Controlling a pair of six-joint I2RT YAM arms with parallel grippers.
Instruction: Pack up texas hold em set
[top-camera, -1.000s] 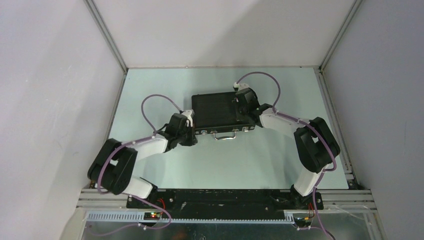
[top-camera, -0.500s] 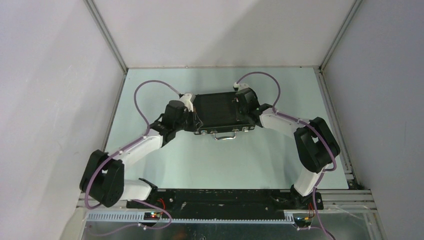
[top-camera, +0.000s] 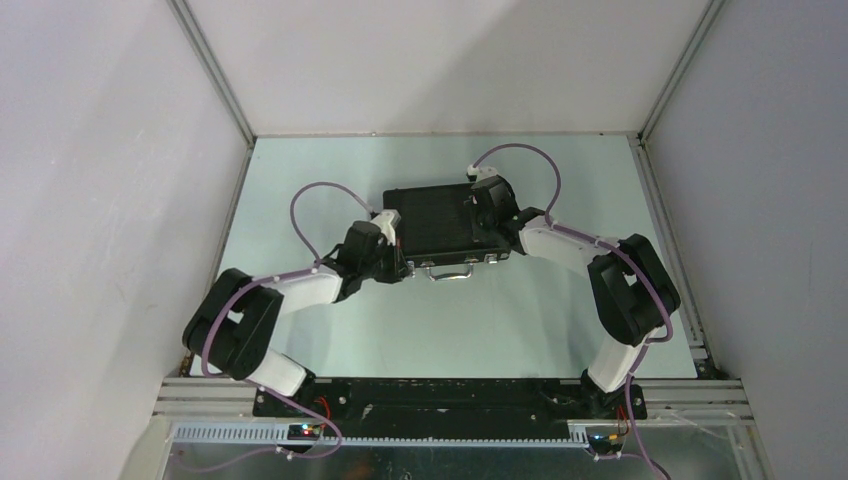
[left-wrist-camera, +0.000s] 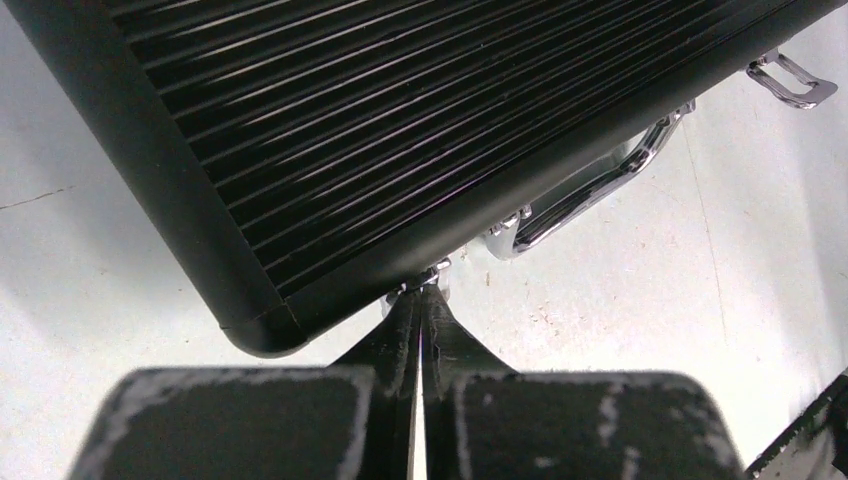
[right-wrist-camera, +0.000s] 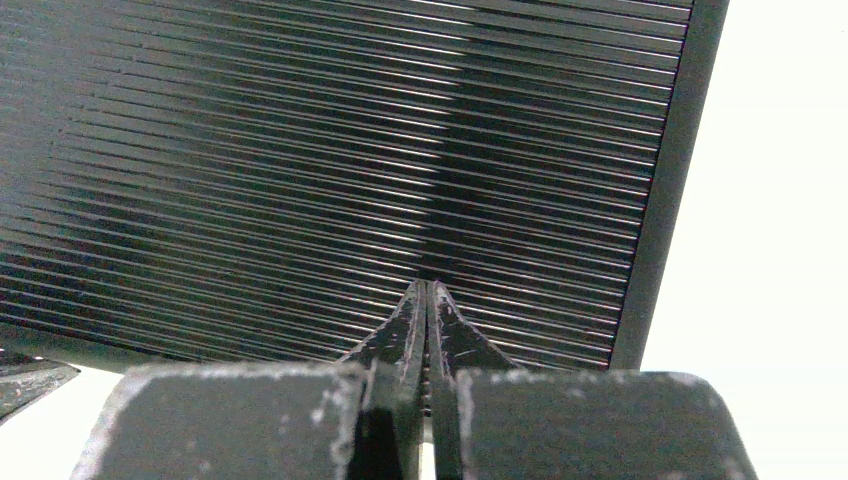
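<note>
Pale green table (top-camera: 500, 320) boxed by white walls (top-camera: 450, 60), the closed black ribbed briefcase (top-camera: 430, 222) lying toward 12 o'clock, long axis 9 to 3, chrome handle (top-camera: 450, 271) facing 6. Left gripper (left-wrist-camera: 420, 300), fingers pressed together, touches a latch (left-wrist-camera: 437, 268) near the case's 7 o'clock corner, the nearer arm for fastening it; right gripper (right-wrist-camera: 427, 292), fingers also together, tips on the lid's (right-wrist-camera: 300, 150) 3 o'clock end
</note>
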